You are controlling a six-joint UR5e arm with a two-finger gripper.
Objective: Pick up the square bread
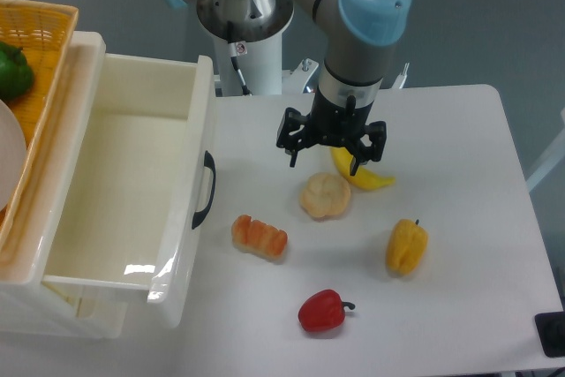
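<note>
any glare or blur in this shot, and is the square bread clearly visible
Fixed camera view: sharp overall, soft even light with faint shadows under the objects. A bright glare patch sits on the drawer floor near its front. The square bread is in focus, unobstructed, with a slight sheen on its crust. The gripper above the round bun shows no motion blur.

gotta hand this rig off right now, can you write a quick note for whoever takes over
Claw: open, holding nothing, hanging above the table behind the round bun and next to the banana.
Square bread: lying untouched on the table, toward the front and to the drawer side of the claw, close to the open white drawer.
Done: nothing yet, no grasp made.
Left: bring the claw over the bread, lower, close, lift. The bun sits nearby, so avoid mistaking it for the target.
</note>
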